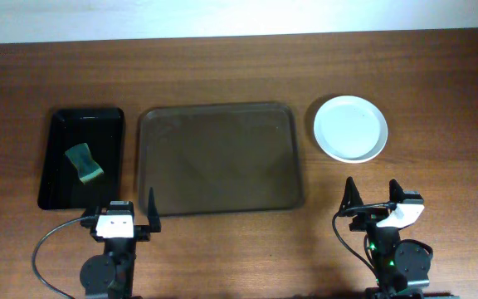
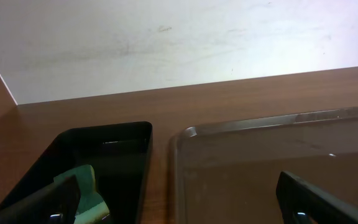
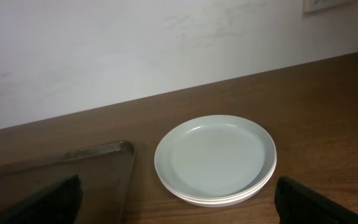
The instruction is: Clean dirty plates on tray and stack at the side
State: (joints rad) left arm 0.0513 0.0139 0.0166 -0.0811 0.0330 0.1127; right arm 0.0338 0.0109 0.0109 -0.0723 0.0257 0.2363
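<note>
Plates point(image 1: 350, 128) sit stacked on the surface point(image 1: 239, 75), just right of the brown tray point(image 1: 219, 158), clear of its rim. My left jaws are released, holding nothing, at the tray's near-left corner. My right jaws are likewise released, near the stack. A green sponge point(image 1: 84, 163) lies in the black tray point(image 1: 98, 133).

Both arms point(image 1: 106, 270) wearing black casings. Left gripper point(image 1: 116, 206) and right gripper point(image 1: 373, 193) showing white blocks, black tapering fingers point(image 1: 151, 214). Black cable point(image 1: 37, 256) looping left; green light point(image 1: 373, 247) glowing right.
</note>
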